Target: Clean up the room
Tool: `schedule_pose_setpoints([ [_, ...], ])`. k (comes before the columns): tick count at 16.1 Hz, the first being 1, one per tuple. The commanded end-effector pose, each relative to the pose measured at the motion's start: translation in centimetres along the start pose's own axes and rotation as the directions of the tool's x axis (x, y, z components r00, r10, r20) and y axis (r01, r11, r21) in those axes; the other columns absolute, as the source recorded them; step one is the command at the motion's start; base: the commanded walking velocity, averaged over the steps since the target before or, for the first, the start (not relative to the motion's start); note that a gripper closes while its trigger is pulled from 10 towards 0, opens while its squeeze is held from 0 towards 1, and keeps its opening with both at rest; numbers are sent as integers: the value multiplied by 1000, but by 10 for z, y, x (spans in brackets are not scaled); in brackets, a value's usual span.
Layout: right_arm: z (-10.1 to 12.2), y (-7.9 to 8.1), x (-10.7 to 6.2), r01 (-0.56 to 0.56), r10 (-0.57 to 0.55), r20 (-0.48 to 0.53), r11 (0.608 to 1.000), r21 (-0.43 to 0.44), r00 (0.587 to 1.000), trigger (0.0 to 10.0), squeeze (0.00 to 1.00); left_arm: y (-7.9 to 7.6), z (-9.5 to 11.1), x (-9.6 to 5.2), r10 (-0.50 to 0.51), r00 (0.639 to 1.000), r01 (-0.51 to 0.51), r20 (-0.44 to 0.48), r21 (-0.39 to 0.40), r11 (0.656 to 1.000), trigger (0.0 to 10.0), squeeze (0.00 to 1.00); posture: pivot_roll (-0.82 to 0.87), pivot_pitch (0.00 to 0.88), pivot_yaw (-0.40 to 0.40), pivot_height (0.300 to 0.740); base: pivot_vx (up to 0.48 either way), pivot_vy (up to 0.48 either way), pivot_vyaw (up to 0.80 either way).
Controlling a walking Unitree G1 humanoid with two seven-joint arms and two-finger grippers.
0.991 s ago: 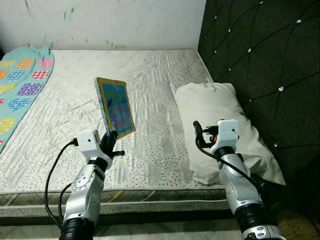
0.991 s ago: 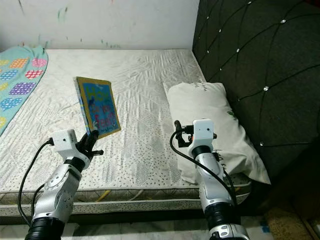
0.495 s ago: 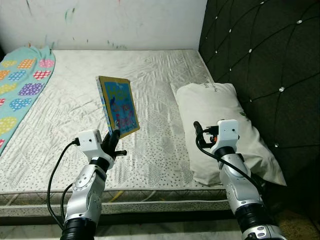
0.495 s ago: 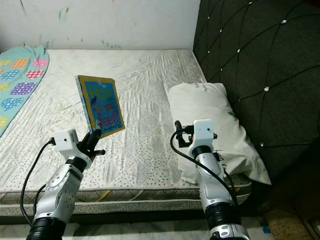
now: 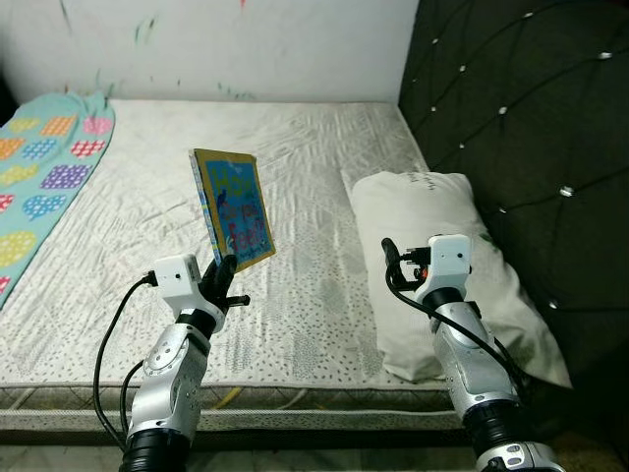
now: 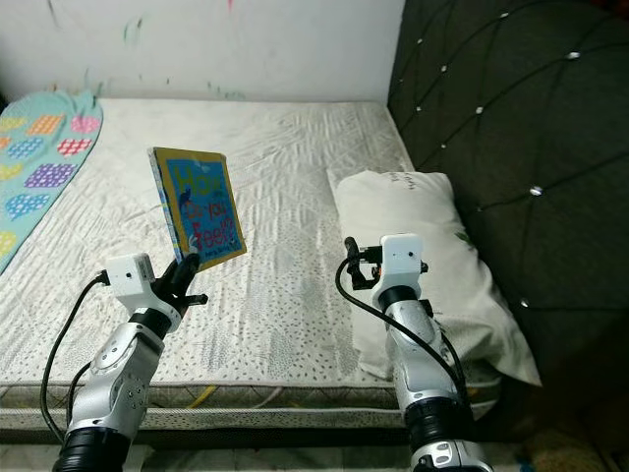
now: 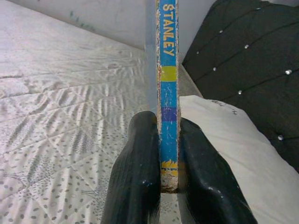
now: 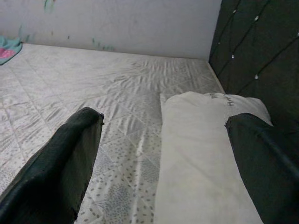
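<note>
A thin children's picture book with a blue cover and yellow border [image 5: 233, 208] is held upright above the white quilted mattress [image 5: 295, 187] by the left gripper [image 7: 169, 154]. Its two black fingers [image 7: 135, 172] are pressed against the two faces of the book at its lower corner, so that the blue spine, printed with the word STANLEY, is seen edge-on between them in the left wrist view. The book is lifted clear of the mattress and tilted slightly, with its cover turned toward the robot's right.

The right gripper [image 8: 163, 154] is raised over the near edge of the mattress, just before the white pillow [image 5: 442, 265]. Its fingers [image 8: 60, 163] are spread wide apart and nothing is held between them; mattress and pillow are seen through the gap in the right wrist view.

The pillow is laid lengthwise along the right side of the mattress, against the dark tufted headboard studded with shiny buttons [image 5: 521, 118]. At the far left of the mattress a turquoise blanket patterned with coloured hearts [image 5: 44, 167] is spread, well apart from the book. A white wall marked with small smears of paint [image 5: 226, 44] is seen behind the bed. Black cables are looped beside both silver forearms.
</note>
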State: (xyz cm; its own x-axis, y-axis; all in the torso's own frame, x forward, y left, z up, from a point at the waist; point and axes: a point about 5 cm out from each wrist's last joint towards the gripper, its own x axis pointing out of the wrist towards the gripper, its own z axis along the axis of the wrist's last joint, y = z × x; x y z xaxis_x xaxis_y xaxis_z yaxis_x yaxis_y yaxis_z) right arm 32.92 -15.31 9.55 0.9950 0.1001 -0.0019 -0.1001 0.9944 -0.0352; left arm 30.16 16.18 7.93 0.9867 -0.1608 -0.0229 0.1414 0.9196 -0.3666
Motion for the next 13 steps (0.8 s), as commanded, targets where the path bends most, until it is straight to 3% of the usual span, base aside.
schedule_pose_setpoints([
  [1, 4, 1, 3, -7, 7, 6, 1000, -2, 1000, 10000, 0, -4, 14, 4, -33, 998, 32, 62, 19, 999, 10000, 0, -93, 0, 2, 740, 251, 0, 0],
  [13, 9, -1, 5, 10, -10, 28, 1000, -8, 1000, 10000, 0, -4, 14, 6, -36, 998, 35, 53, 20, 999, 10000, 0, -95, 0, 6, 740, 279, 0, 0],
])
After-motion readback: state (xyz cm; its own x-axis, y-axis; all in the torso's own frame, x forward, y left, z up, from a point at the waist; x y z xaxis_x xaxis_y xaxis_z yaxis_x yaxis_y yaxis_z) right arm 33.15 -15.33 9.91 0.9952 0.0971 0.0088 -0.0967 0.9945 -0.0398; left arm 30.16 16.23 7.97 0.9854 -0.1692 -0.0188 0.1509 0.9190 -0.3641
